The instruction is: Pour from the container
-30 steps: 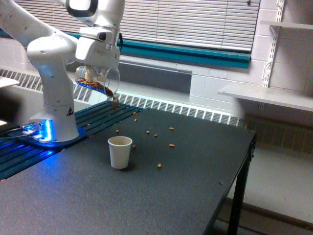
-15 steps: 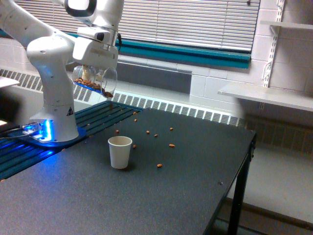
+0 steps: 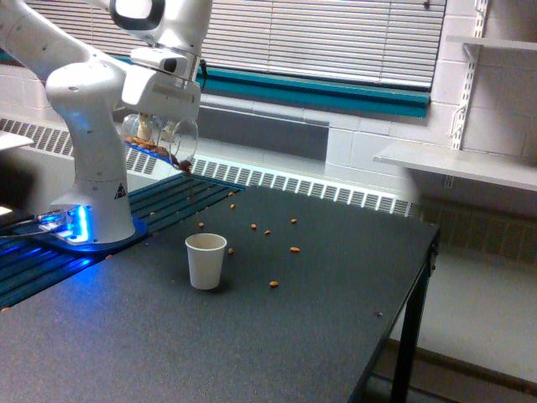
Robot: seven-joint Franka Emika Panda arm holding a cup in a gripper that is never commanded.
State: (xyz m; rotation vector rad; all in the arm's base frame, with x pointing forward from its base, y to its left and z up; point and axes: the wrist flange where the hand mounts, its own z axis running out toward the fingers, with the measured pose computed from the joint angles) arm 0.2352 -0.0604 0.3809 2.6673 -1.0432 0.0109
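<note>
While your arm [image 3: 92, 109] holds the container [image 3: 159, 138] tipped on its side high above the table [image 3: 336, 294], the pour is still going on. The gripper [image 3: 155, 124] is clamped on the container, which hangs up and toward the exterior view's left of the paper cup [image 3: 205, 261], well apart from it. Brown pieces [image 3: 294, 249] lie scattered around the cup, so your next move calls for lining the mouth over the cup before tipping again. Against a second ago, the container sits in about the same place and at about the same tilt, with pieces still falling.
</note>
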